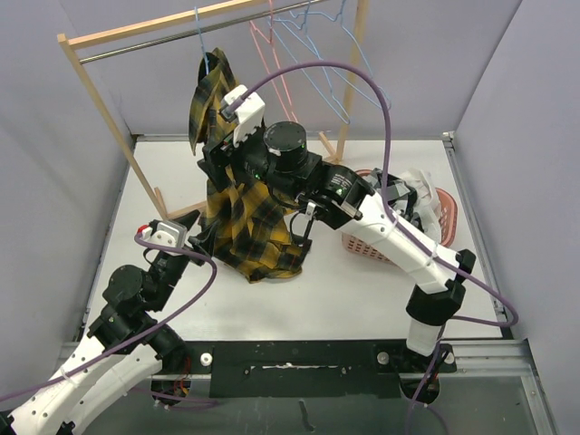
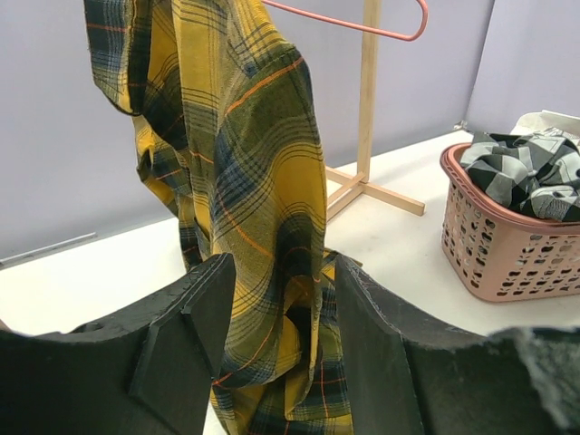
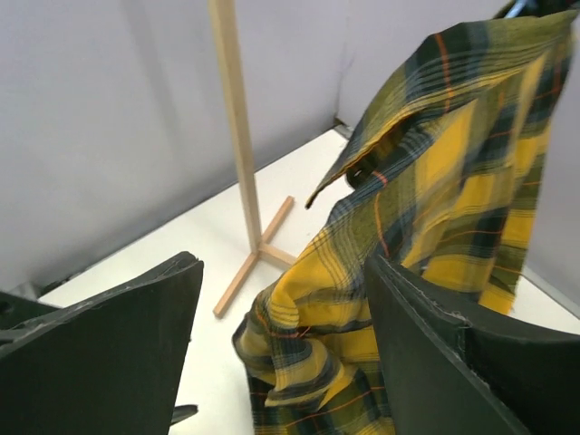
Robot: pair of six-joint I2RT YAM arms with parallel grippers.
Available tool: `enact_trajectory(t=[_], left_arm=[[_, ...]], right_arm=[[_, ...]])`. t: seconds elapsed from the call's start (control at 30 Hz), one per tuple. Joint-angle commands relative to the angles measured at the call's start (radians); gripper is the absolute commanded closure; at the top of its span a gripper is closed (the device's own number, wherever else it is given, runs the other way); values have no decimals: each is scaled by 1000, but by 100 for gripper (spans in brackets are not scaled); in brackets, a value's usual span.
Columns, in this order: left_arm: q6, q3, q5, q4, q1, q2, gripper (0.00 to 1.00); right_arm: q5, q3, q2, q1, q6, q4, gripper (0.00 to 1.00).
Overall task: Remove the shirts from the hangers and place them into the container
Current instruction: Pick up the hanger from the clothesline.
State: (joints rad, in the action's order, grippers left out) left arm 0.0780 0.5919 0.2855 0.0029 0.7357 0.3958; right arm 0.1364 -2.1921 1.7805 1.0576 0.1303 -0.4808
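Finds the yellow plaid shirt [image 1: 237, 222] on the light blue hanger [image 1: 199, 41] at the rail [image 1: 145, 44] of the wooden rack [image 1: 111, 122], toward 11 o'clock on the table [image 1: 362, 299] in the top view, well apart from the pink basket [image 1: 362, 246] at 3 o'clock. Hangs collar up and hem down, with the long axis near vertical from the hook to the tabletop and the lower part slumped and pooled toward 6 o'clock. Puts the left gripper [image 2: 283, 281] low at 8 o'clock of the shirt, pinched on a bunched fold near the hem, with cloth filling the gap from pad to pad in the left wrist view; probably grips there to keep the body taut and stop it swinging. Puts the right gripper [image 3: 281, 299] high up by the shoulder, jaws spread wide, with plaid lying against one finger [image 3: 453, 362] only and nothing clamped; likely placed there to take the collar or shoulder and work it off the wire. Leaves a pink-red hanger [image 2: 344, 24] bare on the rail near 12 o'clock, and a black-and-white check shirt [image 2: 526, 168] already in the basket.
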Motion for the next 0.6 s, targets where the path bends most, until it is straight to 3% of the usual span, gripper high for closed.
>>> enact_trajectory(t=[0.0, 0.2, 0.3, 0.37, 0.57], left_arm=[[-17, 39, -2, 40, -7, 0, 54], [-17, 39, 0, 39, -7, -3, 54], [-17, 39, 0, 40, -7, -5, 54], [-17, 39, 1, 40, -7, -6, 53], [-17, 39, -1, 42, -8, -9, 53]], right_arm=[[177, -75, 31, 34, -66, 33, 26], [248, -132, 111, 37, -76, 13, 31], [233, -134, 127, 22, -64, 4, 38], [230, -133, 125, 7, -48, -11, 47], [206, -1, 36, -62, 10, 22, 89]])
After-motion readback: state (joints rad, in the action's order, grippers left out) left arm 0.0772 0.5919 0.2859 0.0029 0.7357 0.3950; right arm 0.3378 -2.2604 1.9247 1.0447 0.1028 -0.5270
